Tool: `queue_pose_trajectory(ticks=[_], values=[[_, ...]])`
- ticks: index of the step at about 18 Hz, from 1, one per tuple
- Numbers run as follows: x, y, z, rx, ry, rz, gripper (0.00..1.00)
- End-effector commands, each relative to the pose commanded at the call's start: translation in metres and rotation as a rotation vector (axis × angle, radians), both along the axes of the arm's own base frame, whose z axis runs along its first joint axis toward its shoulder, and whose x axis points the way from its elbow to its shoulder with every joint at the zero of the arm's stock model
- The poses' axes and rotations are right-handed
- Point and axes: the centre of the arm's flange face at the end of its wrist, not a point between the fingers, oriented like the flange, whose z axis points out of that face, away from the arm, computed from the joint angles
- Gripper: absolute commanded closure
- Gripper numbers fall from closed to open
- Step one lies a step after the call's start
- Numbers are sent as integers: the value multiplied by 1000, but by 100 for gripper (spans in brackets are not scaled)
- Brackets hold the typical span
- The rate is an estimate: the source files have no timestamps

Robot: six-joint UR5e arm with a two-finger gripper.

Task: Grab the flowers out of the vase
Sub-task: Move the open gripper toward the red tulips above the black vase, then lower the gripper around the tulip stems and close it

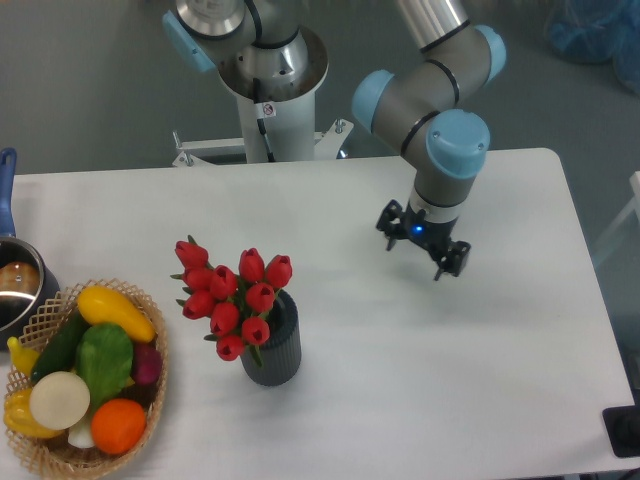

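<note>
The flowers (232,293), a bunch of red tulip buds with green leaves, stand in the dark grey ribbed vase (273,346) left of the table's middle, leaning out to the vase's left. My gripper (421,246) hangs above the table well to the right of the flowers and a little farther back. Its two dark fingers are spread apart with nothing between them.
A wicker basket (55,447) of colourful vegetables sits at the front left corner. Behind it at the left edge is a steel pot (17,290) with a blue handle. The arm's base (270,90) stands behind the table's far edge.
</note>
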Motion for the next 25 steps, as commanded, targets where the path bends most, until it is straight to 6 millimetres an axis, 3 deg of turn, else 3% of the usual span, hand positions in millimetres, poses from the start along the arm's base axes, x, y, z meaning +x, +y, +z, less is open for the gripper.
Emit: queue_pose_trajectory(ticks=[5,9,17,25], values=[[24,12,29,172,-42,-11,0],[22,9,43,203,-15,-7,0],[46,28,91,479,-77,-55,0],[64,51,100,647,-142,-110,0]])
